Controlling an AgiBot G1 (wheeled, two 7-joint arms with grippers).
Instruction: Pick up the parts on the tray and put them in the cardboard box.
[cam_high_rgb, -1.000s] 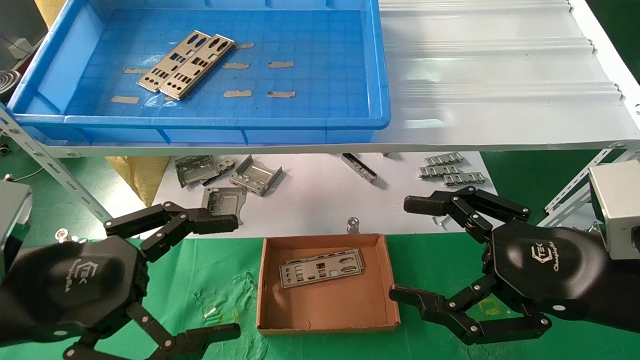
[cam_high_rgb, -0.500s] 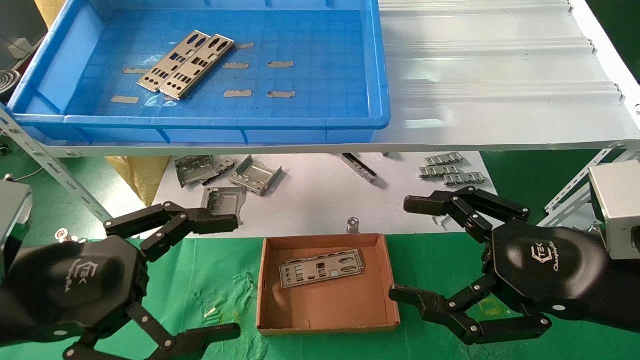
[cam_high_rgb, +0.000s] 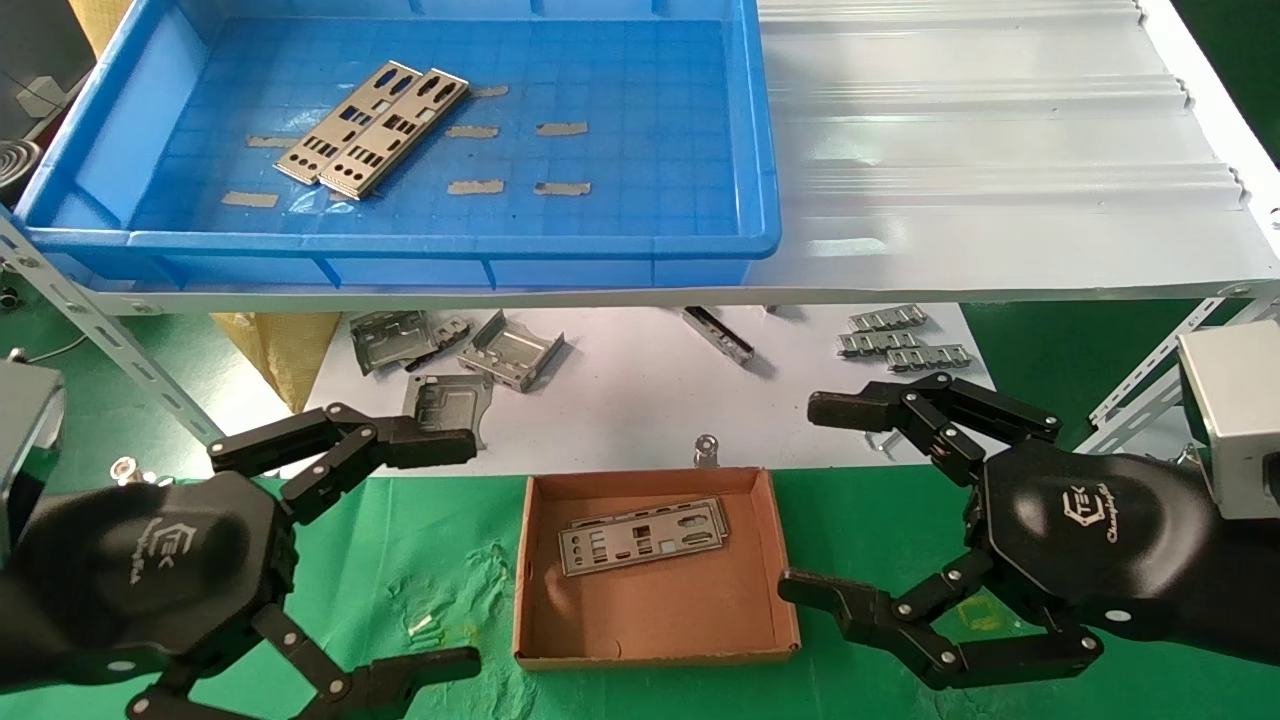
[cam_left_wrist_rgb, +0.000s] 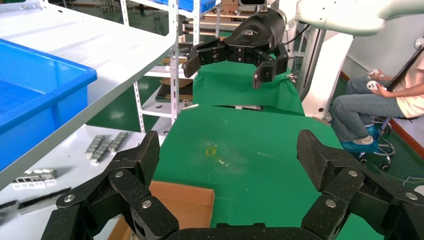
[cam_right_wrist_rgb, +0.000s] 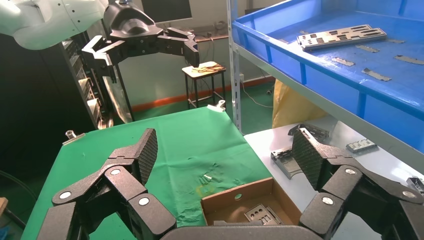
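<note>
Two parts (cam_high_rgb: 372, 130) lie side by side and touching in the tray (cam_high_rgb: 760, 180), in the upper left of the head view. They are thin silver-grey plates punched with cutouts. Their long axis runs diagonally, from lower left to upper right. The tray sits on a white shelf (cam_high_rgb: 1000, 150) that spans the upper half of the frame.

Both arms hang low, below the shelf's front edge. The left gripper (cam_high_rgb: 400, 545) is at the lower left of the frame, jaws spread wide and empty. The right gripper (cam_high_rgb: 815, 495) is at the lower right, jaws also spread wide and empty. The parts lie up and away from both, well apart from either. The left gripper looks the nearer, since the parts sit toward the tray's left side. To close across the plates' narrow width, its jaws would probably need turning to suit that diagonal.

The cardboard box (cam_high_rgb: 785, 560) sits at the bottom centre on a green surface (cam_high_rgb: 440, 530), between the two grippers. Flat plates (cam_high_rgb: 640, 535) of the same kind already lie inside it.

Standing in the way are the shelf's front lip and the tray's raised blue rim, so a reach likely has to go up and over both. Bent metal brackets (cam_high_rgb: 470, 355) and chain-like strips (cam_high_rgb: 900, 340) lie under the shelf on a white sheet (cam_high_rgb: 640, 390), behind the box. They are not the task's parts. Bits of tan tape (cam_high_rgb: 520, 158) dot the tray floor beside the parts.
</note>
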